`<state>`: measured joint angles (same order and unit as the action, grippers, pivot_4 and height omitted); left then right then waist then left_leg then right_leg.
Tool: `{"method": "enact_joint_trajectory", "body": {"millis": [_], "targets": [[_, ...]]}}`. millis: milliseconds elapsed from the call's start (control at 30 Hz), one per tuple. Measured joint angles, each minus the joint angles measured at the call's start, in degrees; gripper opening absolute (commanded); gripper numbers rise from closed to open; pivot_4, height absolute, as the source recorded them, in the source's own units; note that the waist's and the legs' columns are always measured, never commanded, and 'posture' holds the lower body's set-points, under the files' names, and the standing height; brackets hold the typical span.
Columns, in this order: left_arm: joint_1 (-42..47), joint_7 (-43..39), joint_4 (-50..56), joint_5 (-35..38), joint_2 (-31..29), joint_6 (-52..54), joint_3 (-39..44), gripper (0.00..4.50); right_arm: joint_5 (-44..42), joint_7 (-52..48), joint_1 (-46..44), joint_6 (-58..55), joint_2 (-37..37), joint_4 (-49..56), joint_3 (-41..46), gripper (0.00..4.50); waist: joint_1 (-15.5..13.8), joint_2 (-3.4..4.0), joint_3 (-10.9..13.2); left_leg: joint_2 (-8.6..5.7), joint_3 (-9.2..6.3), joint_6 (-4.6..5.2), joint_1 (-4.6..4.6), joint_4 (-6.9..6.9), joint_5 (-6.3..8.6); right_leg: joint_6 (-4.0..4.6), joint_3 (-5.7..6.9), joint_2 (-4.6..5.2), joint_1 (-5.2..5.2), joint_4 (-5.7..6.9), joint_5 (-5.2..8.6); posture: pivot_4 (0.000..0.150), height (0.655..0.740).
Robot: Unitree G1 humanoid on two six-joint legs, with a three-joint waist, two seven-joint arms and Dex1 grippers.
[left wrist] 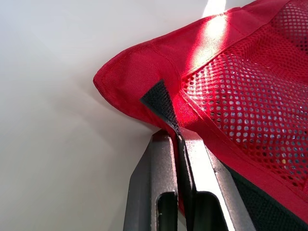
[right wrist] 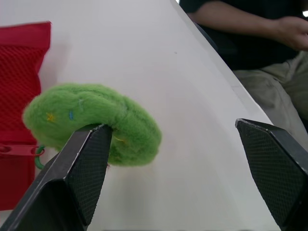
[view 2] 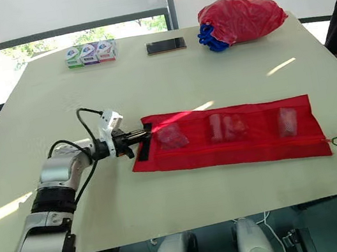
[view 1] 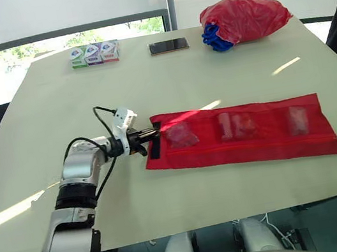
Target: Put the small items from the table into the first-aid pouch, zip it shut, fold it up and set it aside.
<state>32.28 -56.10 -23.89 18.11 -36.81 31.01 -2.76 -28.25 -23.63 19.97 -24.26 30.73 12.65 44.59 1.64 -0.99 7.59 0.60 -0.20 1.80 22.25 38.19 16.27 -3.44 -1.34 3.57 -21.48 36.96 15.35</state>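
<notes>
The right gripper (right wrist: pixel 175 127) is spread wide beside the green fuzzy pull (right wrist: pixel 91 122) at the first-aid pouch's (view 1: pixel 249 143) right end. The left gripper (view 1: pixel 152 135) pinches the pouch's left edge. Beyond the pouch sit a red bag (view 1: pixel 244 18), a phone (view 1: pixel 168 46) and small boxes (view 1: pixel 94 53).

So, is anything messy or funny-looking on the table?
Nothing is spilled or broken. The one uneven spot is the left end of the red pouch. The left gripper is shut on its corner by the black strip, so that corner lifts off the table while the rest lies flat.
</notes>
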Motion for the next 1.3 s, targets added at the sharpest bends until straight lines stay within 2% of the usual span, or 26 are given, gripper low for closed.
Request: {"method": "enact_joint_trajectory", "body": {"millis": [200,533,733,933,967,1000,1167,1200,1233,1300], "targets": [[-0.31,-1.28,-2.93,-1.1,-4.76,-3.32,0.27,0.0,-2.59,-3.07,0.94,2.36,-1.85,2.59,0.49,4.45,0.19,0.01,0.01,0.0,0.03,0.0,-0.06,-0.05,0.0,0.0,-0.02,0.01,0.01,0.0,0.0,0.15,0.74],[0.14,-1.43,-4.25,-1.27,-4.91,-3.93,0.48,0.0,-12.05,-15.38,8.75,-4.16,1.7,9.31,-2.63,4.45,0.05,0.01,0.0,0.0,0.04,0.01,-0.08,-0.06,0.0,0.0,-0.03,0.05,0.04,0.0,0.0,0.15,0.74],[0.4,-1.22,-5.03,-1.29,-4.88,-4.64,0.51,0.0,-12.05,-18.08,11.5,-4.0,2.42,10.03,-3.23,4.45,0.01,-0.01,0.0,0.01,0.06,0.0,-0.1,-0.06,0.0,0.0,-0.05,0.05,0.03,-0.01,0.01,0.15,0.74],[0.87,-1.28,-6.76,-1.28,-4.9,-5.55,0.74,0.0,-10.76,-19.3,10.95,1.24,1.07,11.72,-3.33,4.45,-0.05,0.0,0.0,0.0,0.06,0.0,-0.11,-0.06,0.01,-0.01,-0.05,0.04,0.04,-0.01,0.01,0.15,0.74],[0.86,-1.48,-6.8,-1.26,-4.99,-5.44,1.0,0.69,-11.13,-19.59,10.99,1.37,0.75,12.83,-3.8,4.5,-0.02,-0.01,0.0,0.01,0.06,0.0,-0.1,-0.06,0.01,-0.01,-0.05,0.04,0.04,-0.01,0.01,0.15,0.74],[0.79,-1.65,-6.84,-1.27,-5.39,-5.3,1.2,0.84,-11.65,-19.63,11.05,1.23,0.31,14.08,-4.46,4.5,0.02,-0.03,0.01,0.02,0.06,0.0,-0.1,-0.06,0.01,-0.01,-0.05,0.03,0.03,-0.01,0.01,0.15,0.74],[-0.83,-6.35,-6.53,-1.1,-8.16,-7.67,2.43,3.21,-11.96,-19.57,12.65,1.08,-2.44,16.73,-9.11,4.5,-0.49,-0.13,0.08,0.02,0.04,0.0,-0.03,-0.08,0.01,0.0,0.0,0.07,0.0,-0.06,0.01,0.15,0.74],[-0.88,-6.45,-6.53,-1.1,-8.19,-7.84,2.49,3.45,-11.92,-19.56,12.75,1.08,-2.56,16.73,-9.27,4.5,-0.7,-0.12,0.08,0.02,0.04,0.0,-0.02,-0.07,0.01,0.0,0.0,0.09,-0.02,-0.07,0.01,0.15,0.74],[-1.02,-7.0,-6.72,-1.15,-8.23,-10.91,3.12,4.0,-11.22,-19.56,13.18,1.42,-3.24,16.72,-10.38,4.5,-0.94,-0.13,0.11,0.0,0.04,0.0,-0.01,-0.06,0.01,0.0,0.0,0.13,-0.04,-0.07,0.01,0.15,0.74],[-0.79,-8.15,-6.92,-0.96,-8.23,-14.82,4.7,4.42,-10.59,-19.49,13.12,2.45,-3.98,16.73,-11.0,4.5,-1.31,-0.18,0.12,-0.02,-0.02,0.0,0.08,0.01,0.01,0.0,0.09,0.18,-0.05,-0.1,0.0,0.15,0.74]]}}
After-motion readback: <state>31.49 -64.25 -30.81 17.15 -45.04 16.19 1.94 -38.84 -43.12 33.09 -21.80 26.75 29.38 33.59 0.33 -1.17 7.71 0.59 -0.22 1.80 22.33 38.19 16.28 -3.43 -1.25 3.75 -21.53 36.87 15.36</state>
